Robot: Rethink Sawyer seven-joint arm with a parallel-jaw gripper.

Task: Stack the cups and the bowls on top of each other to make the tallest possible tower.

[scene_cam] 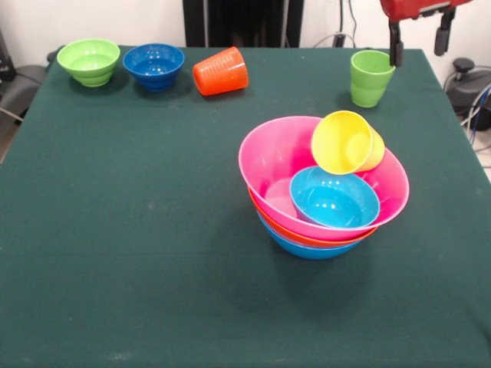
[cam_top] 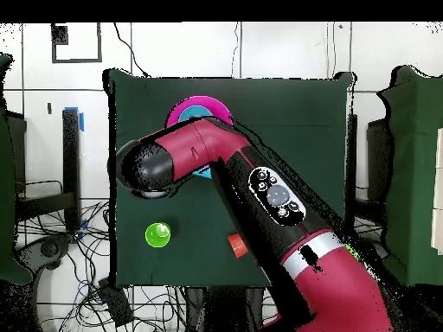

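The tower stands right of centre: a wide pink bowl [scene_cam: 268,165] nested on an orange bowl [scene_cam: 307,238] and a blue bowl [scene_cam: 307,250]. A small cyan bowl [scene_cam: 334,198] sits inside the pink one. The yellow cup [scene_cam: 345,142] lies tilted on its side on the pink bowl's far rim, above the cyan bowl. The light green cup [scene_cam: 370,77] stands upright at the far right. My gripper [scene_cam: 419,44] is open and empty, just right of that cup, with its fingers well above the rim. In the overhead view my arm hides the gripper; the pink bowl [cam_top: 183,111] and green cup [cam_top: 158,234] show.
The orange ribbed cup [scene_cam: 221,71] lies on its side at the far middle; it also shows in the overhead view [cam_top: 237,245]. A small dark blue bowl [scene_cam: 154,65] and a small light green bowl [scene_cam: 89,61] stand upright at the far left. The green tablecloth [scene_cam: 115,253] covers the table.
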